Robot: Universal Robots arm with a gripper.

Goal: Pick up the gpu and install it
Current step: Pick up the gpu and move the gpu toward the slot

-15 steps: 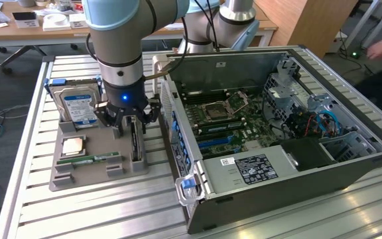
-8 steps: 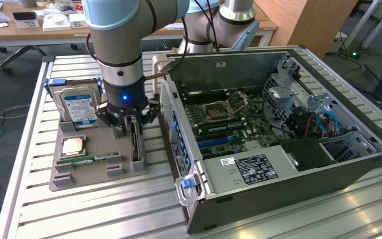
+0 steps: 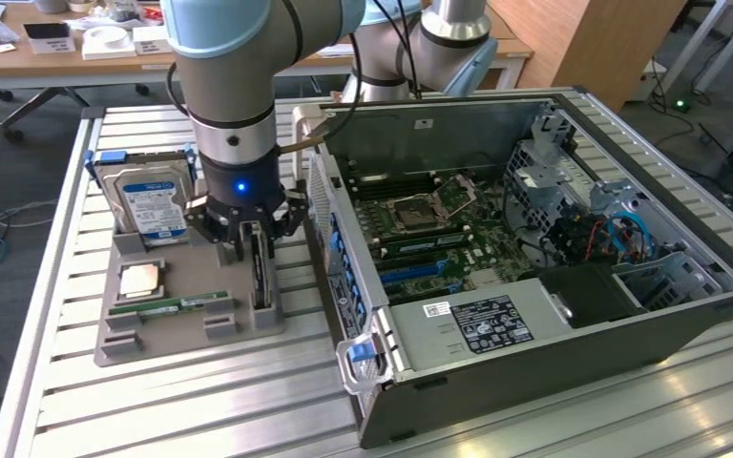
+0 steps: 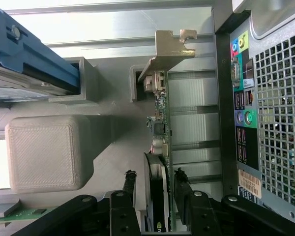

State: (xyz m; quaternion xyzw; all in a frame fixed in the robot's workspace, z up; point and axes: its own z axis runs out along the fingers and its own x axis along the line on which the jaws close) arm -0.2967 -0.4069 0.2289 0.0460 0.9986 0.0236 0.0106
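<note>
The gpu stands on edge in a slot of the grey holder tray, at the exterior view's left of the open computer case. My gripper is straight down over it, one finger on each side. In the wrist view the gpu is a dark green board with a silver end bracket at its far end. My gripper has its black fingers on either side of the card, not yet shut on it. The card still sits in its slot.
On the same tray are a blue-labelled hard drive standing upright, a CPU and a green RAM stick. The case's motherboard lies exposed. The case's rear port panel is close beside the gpu. The table is slatted metal.
</note>
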